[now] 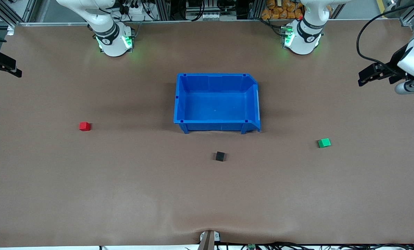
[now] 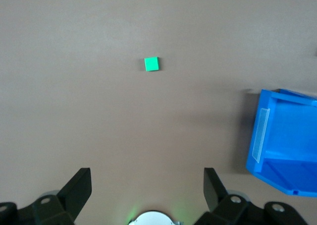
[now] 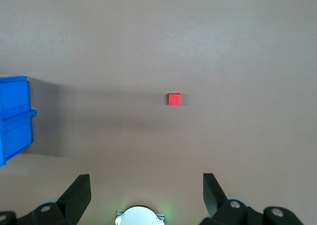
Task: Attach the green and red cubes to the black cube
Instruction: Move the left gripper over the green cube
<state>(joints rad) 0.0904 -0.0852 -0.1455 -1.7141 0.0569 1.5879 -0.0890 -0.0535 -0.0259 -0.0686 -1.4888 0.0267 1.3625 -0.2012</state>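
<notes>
The red cube (image 1: 84, 126) lies on the table toward the right arm's end and also shows in the right wrist view (image 3: 174, 99). Toward the left arm's end lies the green cube (image 1: 324, 142), which the left wrist view also shows (image 2: 151, 64). The black cube (image 1: 220, 156) sits between them, nearer the front camera than the blue bin, and shows only as a sliver at the right edge of the left wrist view. My left gripper (image 1: 361, 79) (image 2: 147, 178) hangs open and empty high over its end of the table. My right gripper (image 1: 9, 66) (image 3: 146, 183) is open and empty, high over the other end.
An empty blue bin (image 1: 216, 79) stands mid-table in front of the arm bases, its edge visible in both wrist views (image 2: 258, 136) (image 3: 15, 116). Brown tabletop (image 1: 123, 180) lies around the three cubes. Cables run along the table's front edge.
</notes>
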